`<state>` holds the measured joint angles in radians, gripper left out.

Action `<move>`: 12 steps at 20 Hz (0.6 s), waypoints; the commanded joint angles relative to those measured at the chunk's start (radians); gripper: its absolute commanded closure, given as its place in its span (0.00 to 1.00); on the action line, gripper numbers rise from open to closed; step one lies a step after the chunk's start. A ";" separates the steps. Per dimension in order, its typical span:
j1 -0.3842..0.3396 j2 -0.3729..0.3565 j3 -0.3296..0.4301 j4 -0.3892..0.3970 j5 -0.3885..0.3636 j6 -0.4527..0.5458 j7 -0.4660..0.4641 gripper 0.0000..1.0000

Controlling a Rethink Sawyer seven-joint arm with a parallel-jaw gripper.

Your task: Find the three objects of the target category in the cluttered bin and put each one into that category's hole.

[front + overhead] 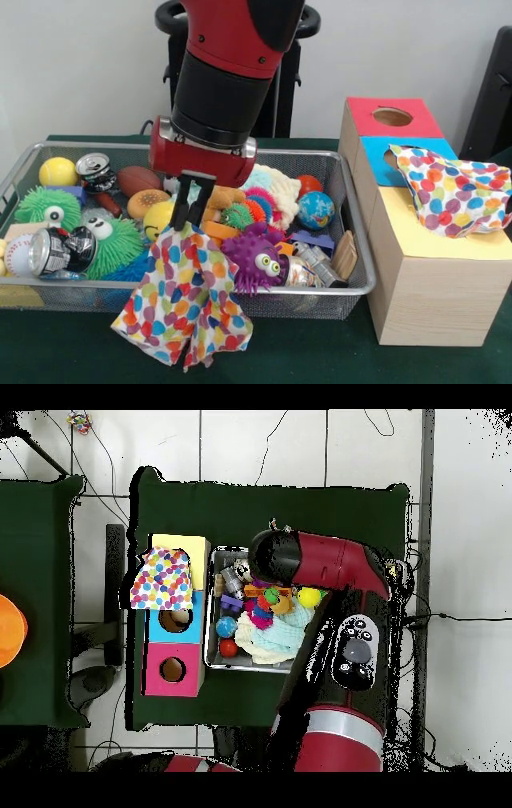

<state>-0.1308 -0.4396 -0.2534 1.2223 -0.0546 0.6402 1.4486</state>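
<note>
The bin (352, 276) sits left of the box (432, 296); one cloth (186, 308) hangs over the bin's front rim, another (452, 194) lies on the box.

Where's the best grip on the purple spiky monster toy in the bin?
Probably top-down on the purple spiky toy's round body, above its eyes. It lies on top of the clutter by the basket's front rim; the polka-dot cloth in the gripper crowds its left side.

Counted by the wire bin (358, 282): polka-dot cloths 2 (186, 298) (452, 194) | crushed cans 2 (56, 250) (94, 168) | box holes seen 2 (392, 117) | purple spiky toy 1 (254, 260)
</note>
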 commanded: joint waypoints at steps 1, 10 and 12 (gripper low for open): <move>-0.144 -0.093 0.180 0.162 0.079 -0.031 0.068 1.00; -0.130 -0.215 0.173 0.235 0.050 0.002 0.065 1.00; -0.118 -0.239 0.163 0.236 0.047 0.038 0.068 1.00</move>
<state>-0.2543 -0.5802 -0.1872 1.3373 -0.0246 0.6402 1.4486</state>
